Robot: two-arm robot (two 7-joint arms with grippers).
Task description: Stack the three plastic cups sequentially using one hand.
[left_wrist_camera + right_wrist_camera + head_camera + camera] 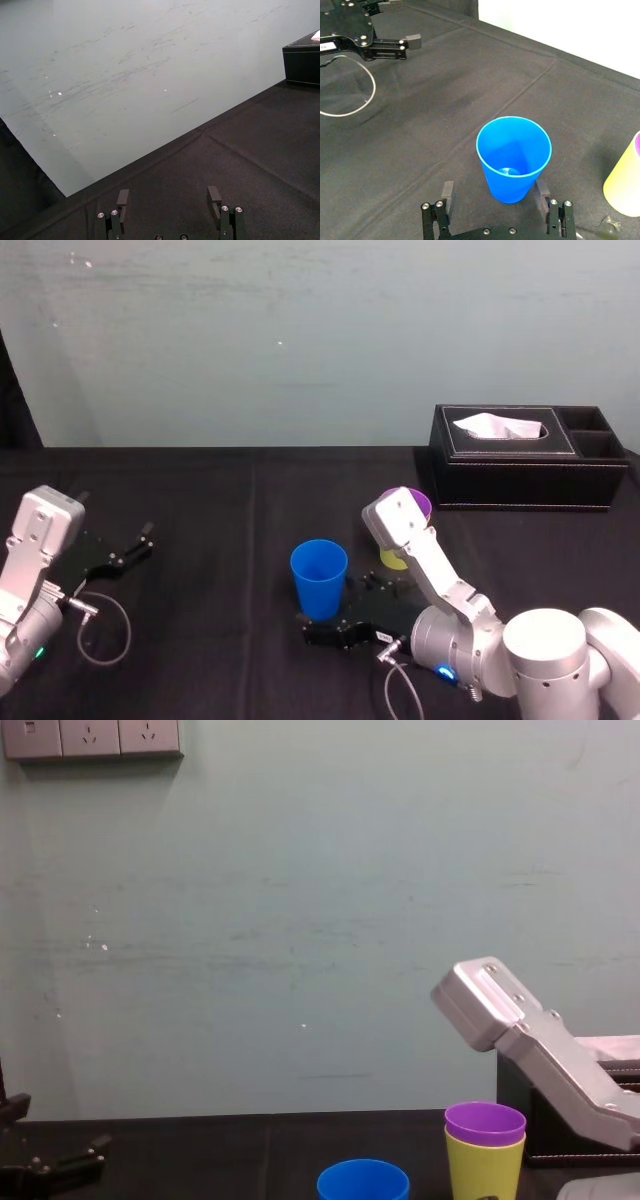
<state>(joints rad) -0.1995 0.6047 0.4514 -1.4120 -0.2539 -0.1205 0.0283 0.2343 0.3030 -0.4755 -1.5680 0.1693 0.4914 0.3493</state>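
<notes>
Between spread fingers (448, 192) of the right gripper (495, 191), blue cup (513, 155) upright, left gripper (168, 193) parked

Soft, even room light leaves the pale wall (300, 340) bright and the black tablecloth (200, 500) dim. The blue cup (514, 157) casts hardly any shadow. The wall glares white in the right wrist view.
</notes>
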